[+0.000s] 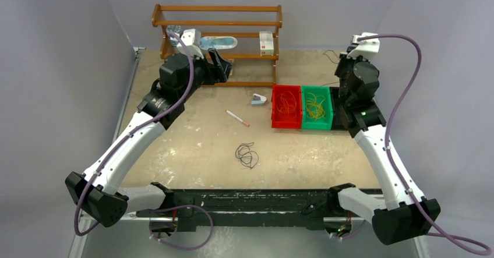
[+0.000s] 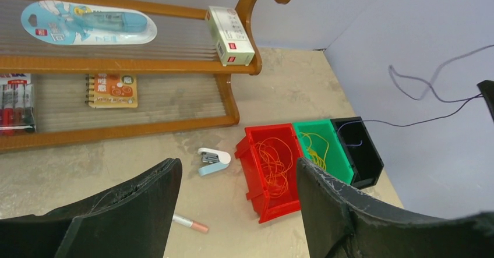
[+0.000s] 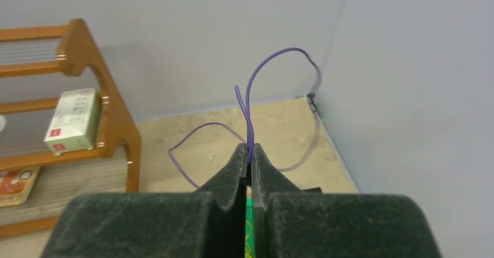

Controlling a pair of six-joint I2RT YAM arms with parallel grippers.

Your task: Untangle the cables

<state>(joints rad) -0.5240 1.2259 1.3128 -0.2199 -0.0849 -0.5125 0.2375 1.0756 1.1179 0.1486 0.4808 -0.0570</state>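
Binned: orange wire and yellow wire; right gripper pinches purple wire, left gripper spread empty, dark tangle on desk probably knotted.

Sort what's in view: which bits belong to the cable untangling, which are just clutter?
Job: purple cable in the right fingers; loose dark cable; orange cable in red bin; yellow cable in green bin; black bin.
Clutter: pen; stapler; wooden rack.
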